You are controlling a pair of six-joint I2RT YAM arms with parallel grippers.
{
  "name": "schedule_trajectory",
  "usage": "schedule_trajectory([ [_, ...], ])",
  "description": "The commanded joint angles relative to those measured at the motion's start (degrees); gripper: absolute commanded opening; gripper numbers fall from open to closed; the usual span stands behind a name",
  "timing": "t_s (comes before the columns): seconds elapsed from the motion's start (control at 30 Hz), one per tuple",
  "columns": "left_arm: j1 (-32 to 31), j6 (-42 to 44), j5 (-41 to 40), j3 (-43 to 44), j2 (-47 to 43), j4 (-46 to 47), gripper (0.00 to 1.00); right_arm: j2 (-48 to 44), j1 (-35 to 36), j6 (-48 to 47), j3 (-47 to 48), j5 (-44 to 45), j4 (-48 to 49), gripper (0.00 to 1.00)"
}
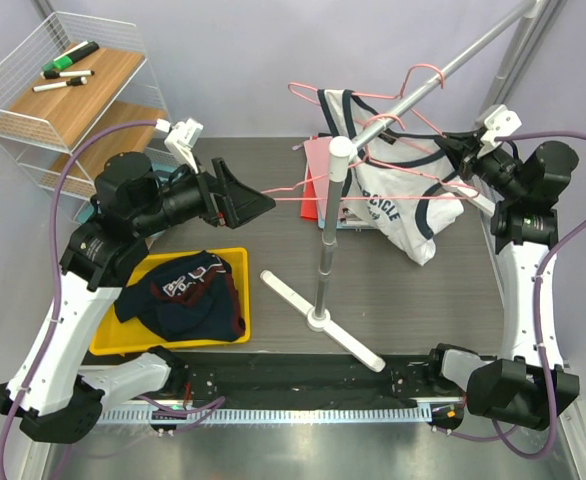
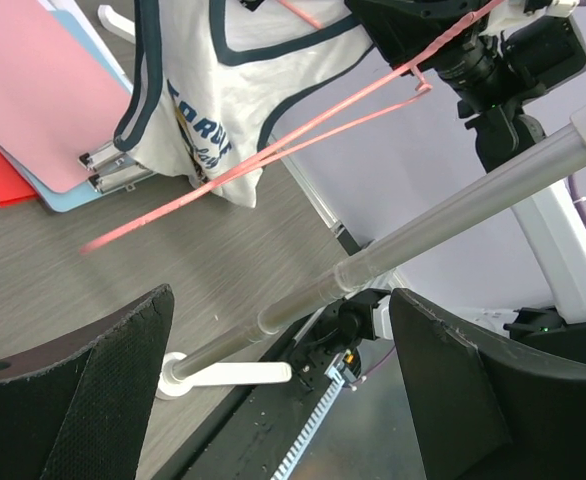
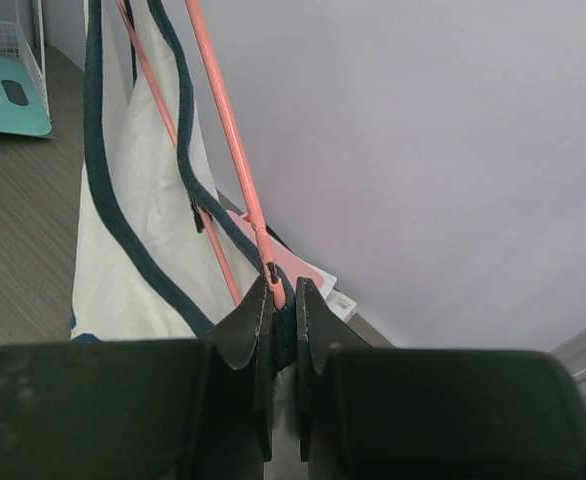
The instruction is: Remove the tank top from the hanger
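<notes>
A white tank top (image 1: 405,205) with navy trim hangs on a pink wire hanger (image 1: 373,180), which hooks over the slanted metal rod (image 1: 463,60). My right gripper (image 1: 457,160) is at the garment's right shoulder. In the right wrist view it (image 3: 284,292) is shut on the navy strap (image 3: 285,325), with the pink hanger wire (image 3: 228,120) running in between the jaws. My left gripper (image 1: 263,203) is open and empty, just left of the hanger's left tip (image 1: 273,193). In the left wrist view the fingers (image 2: 93,390) stand wide apart below the hanger arm (image 2: 273,155) and tank top (image 2: 203,90).
The rack's upright pole (image 1: 328,230) and white cross base (image 1: 318,318) stand mid-table. A second pink hanger (image 1: 418,80) is on the rod. Pink, red and blue folders (image 1: 318,185) lie under the top. A yellow tray (image 1: 113,335) holds a dark garment (image 1: 188,295). A wire shelf (image 1: 68,90) is back left.
</notes>
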Motion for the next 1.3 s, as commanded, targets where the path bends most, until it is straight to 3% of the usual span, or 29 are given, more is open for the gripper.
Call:
schedule_trajectory([
  [0.0, -0.2, -0.1, 0.1, -0.9, -1.0, 2.5, 0.88, -0.8, 0.6, -1.0, 5.5, 1.3, 0.2, 0.01],
  [0.27, -0.2, -0.1, -0.2, -1.8, -2.1, 2.1, 0.87, 1.1, 0.6, -4.4, 8.7, 2.3, -3.5, 0.01],
  [0.73, -0.2, 0.5, -0.2, -1.9, -1.8, 1.7, 0.86, 6.0, 0.6, -1.5, 11.6, 2.4, -2.4, 0.01],
  [1.07, -0.2, 1.2, 0.3, -1.9, -0.2, 1.6, 0.85, 0.6, 0.4, 0.5, 2.2, 14.1, -3.5, 0.01],
  [1.27, -0.2, 1.8, 0.1, -1.7, 0.0, 1.1, 0.85, -1.0, -1.9, 8.4, -0.7, 15.3, -3.5, 0.01],
])
